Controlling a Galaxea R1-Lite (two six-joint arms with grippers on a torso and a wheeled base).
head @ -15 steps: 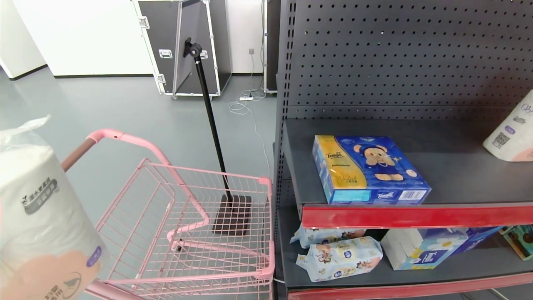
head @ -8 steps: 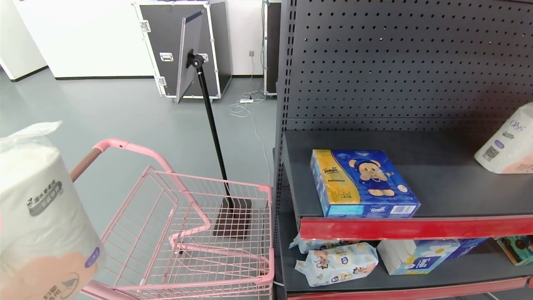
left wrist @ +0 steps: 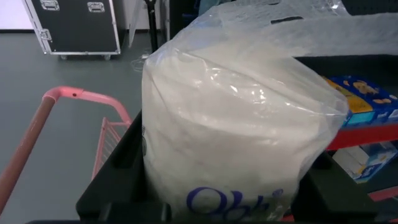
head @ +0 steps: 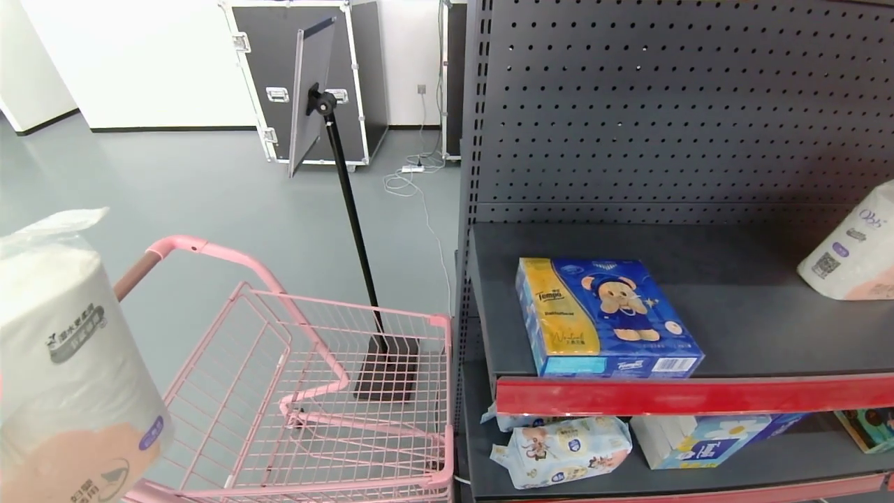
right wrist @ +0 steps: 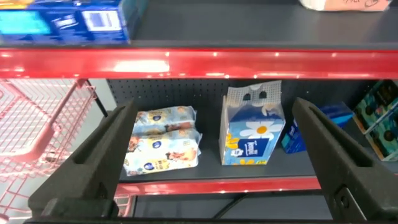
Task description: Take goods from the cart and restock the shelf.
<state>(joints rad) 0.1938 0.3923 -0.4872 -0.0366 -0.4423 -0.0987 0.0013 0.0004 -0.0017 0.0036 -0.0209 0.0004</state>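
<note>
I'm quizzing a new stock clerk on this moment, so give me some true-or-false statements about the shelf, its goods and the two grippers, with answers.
1. The left gripper holds a wrapped roll pack. True.
2. The blue tissue box lies on the lower shelf. False: it lies on the upper shelf, near the front edge.
3. The right gripper is open and holds nothing. True.
4. The wipes packs lie on the upper shelf. False: they lie on the lower shelf.
5. A second roll pack rests on the upper shelf. True.
</note>
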